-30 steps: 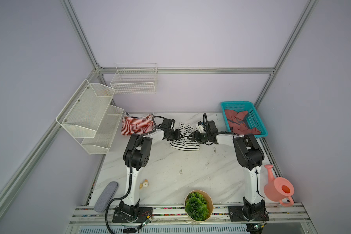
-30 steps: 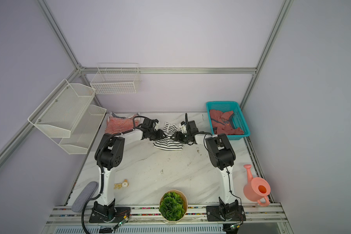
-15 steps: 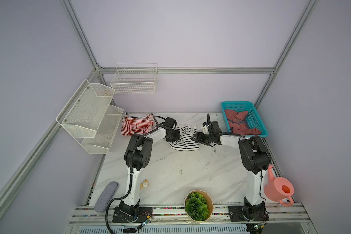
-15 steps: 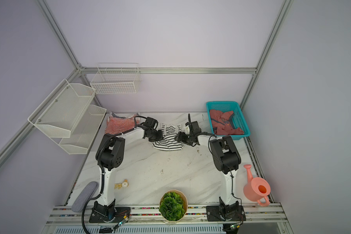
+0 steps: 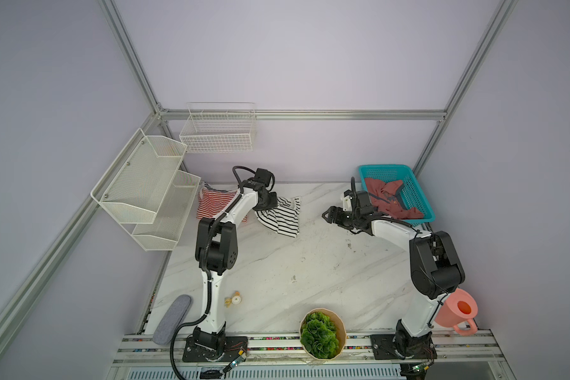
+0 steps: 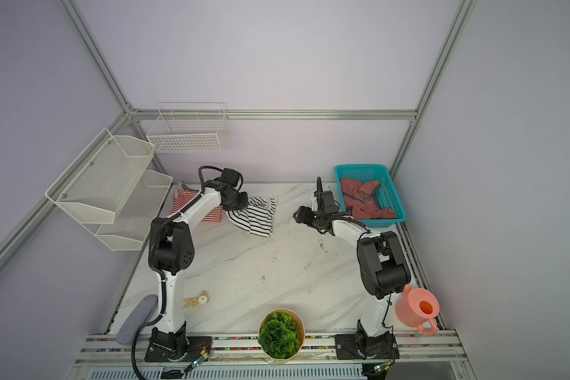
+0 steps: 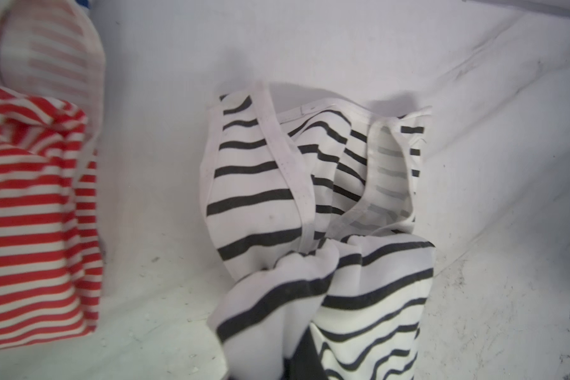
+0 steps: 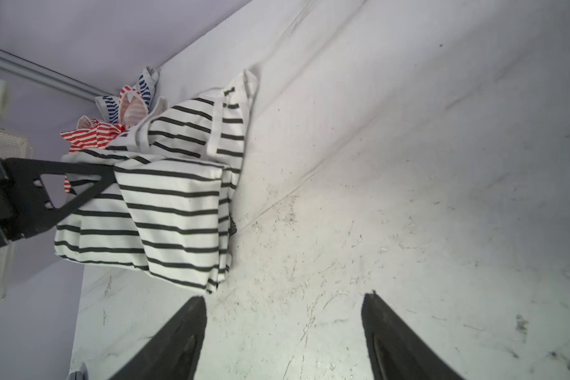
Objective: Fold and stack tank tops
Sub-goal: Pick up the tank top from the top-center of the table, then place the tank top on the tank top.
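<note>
The right arm has drawn back from the middle of the marble table [image 5: 310,279]. The right gripper [image 5: 327,215] now hangs with its jaws wide apart and empty, well clear of the cloth it was working a second ago. The left gripper [image 5: 270,204], on an arm stretched forward with the wrist bent down, has closed and pinches the black-and-white striped tank top [image 5: 278,219]. A bunch of cloth gathers at its tips, and the rest trails on the table toward the right gripper. Just beside the left gripper, on the side away from the right one, lies the roughly folded red-and-white striped tank top [image 5: 215,206]. The dusty-red tank top [image 5: 387,197] sits crumpled in the teal basket [image 5: 383,168] behind the right gripper's wrist, its printed badge too small to read. Only the right wrist view shows the left gripper's fingers [image 8: 60,165] side-on against the stripes, and a blue-striped strap [image 8: 145,88] beyond the red ones. The left wrist view shows white binding along the straps, with its own jaws hidden under cloth.
</note>
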Available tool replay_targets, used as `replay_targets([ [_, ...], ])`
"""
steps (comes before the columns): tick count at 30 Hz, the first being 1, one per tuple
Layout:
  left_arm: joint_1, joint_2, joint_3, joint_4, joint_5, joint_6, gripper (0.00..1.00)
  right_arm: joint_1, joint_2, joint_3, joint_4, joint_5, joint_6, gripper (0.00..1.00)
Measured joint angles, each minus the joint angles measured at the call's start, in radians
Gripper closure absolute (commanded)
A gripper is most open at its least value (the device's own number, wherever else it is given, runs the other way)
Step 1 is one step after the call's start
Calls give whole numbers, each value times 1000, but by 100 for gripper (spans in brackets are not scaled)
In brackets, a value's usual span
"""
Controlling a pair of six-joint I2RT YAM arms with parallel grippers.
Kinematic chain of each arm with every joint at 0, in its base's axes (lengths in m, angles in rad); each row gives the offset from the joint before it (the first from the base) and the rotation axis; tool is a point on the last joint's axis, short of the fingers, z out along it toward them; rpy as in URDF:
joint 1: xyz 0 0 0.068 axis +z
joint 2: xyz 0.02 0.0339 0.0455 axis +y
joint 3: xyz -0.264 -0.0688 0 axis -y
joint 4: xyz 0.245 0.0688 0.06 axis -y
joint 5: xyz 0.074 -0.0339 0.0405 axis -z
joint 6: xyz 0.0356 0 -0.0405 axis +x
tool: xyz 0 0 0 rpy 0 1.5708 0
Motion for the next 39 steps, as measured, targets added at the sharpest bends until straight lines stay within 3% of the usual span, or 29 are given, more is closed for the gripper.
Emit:
replay_targets([
  [12,38,16,169,-19,-88,172,100,0,24,-2,0,0,0,23],
  [30,125,-23,164,21,-175,353,100,0,50,-2,2,-5,1,22],
  [39,165,-127,59,78,-230,374,100,0,63,-2,4,-18,2,22],
])
